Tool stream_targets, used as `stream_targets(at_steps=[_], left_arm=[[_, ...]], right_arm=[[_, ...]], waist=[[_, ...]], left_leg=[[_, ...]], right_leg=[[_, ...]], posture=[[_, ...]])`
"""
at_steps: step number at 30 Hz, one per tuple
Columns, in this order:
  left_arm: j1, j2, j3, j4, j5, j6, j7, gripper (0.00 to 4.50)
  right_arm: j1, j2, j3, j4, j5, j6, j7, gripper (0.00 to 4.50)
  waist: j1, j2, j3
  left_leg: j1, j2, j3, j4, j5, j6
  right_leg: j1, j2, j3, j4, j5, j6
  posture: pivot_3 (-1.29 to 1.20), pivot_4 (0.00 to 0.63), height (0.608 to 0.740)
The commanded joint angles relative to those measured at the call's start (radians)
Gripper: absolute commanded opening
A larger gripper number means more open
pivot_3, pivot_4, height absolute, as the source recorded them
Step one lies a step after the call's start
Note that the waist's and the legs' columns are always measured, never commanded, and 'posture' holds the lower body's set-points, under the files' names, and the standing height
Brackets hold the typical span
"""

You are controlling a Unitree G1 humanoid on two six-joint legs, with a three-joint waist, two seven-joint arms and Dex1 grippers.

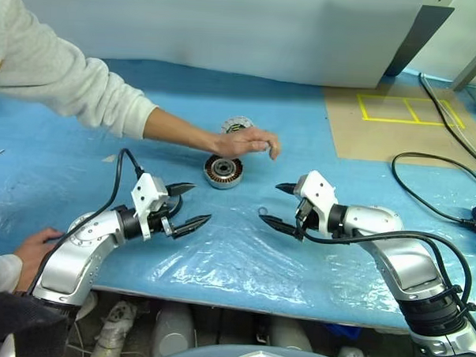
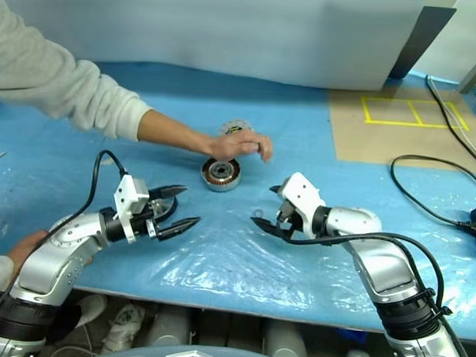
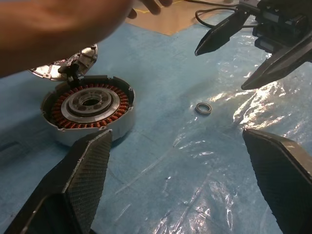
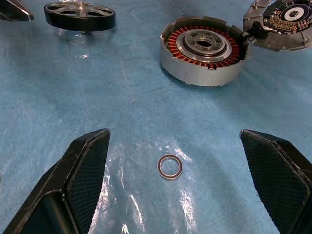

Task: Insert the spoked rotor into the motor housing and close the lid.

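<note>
Head stereo pair looks forward and down from above both arms, taking in the whole blue table. Left wrist camera sits low behind the left gripper, facing along its fingers, close on the motor housing and right gripper. Right wrist camera, likewise low, shares the housing ahead.

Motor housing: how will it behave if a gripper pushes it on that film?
Motor housing sits flat and squat, so it likely slides rather than tips. Copper windings and metal rim suggest heavy for its size. The lid seems to touch its rim, so may drag along.
</note>
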Motion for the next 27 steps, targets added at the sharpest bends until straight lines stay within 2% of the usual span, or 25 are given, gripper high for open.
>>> stream_targets(at_steps=[1, 27], left_arm=[[0.012, -0.007, 0.001, 0.015, 0.008, -0.046, -0.016, 4.50], [-0.001, -0.010, 0.006, 0.049, 0.008, -0.076, -0.035, 4.50]], right_arm=[[-0.014, 0.001, -0.010, -0.017, 0.002, -0.022, -0.001, 4.47], [-0.021, 0.014, -0.006, -0.004, -0.016, -0.037, -0.014, 4.47]], waist=[[0.000, 0.000, 0.000], [0.000, 0.000, 0.000]], left_leg=[[0.000, 0.000, 0.000, 0.000, 0.000, 0.000], [0.000, 0.000, 0.000, 0.000, 0.000, 0.000]], right_leg=[[0.000, 0.000, 0.000, 0.000, 0.000, 0.000], [0.000, 0.000, 0.000, 0.000, 0.000, 0.000]], posture=[[0.00, 0.150, 0.740], [0.00, 0.150, 0.740]])
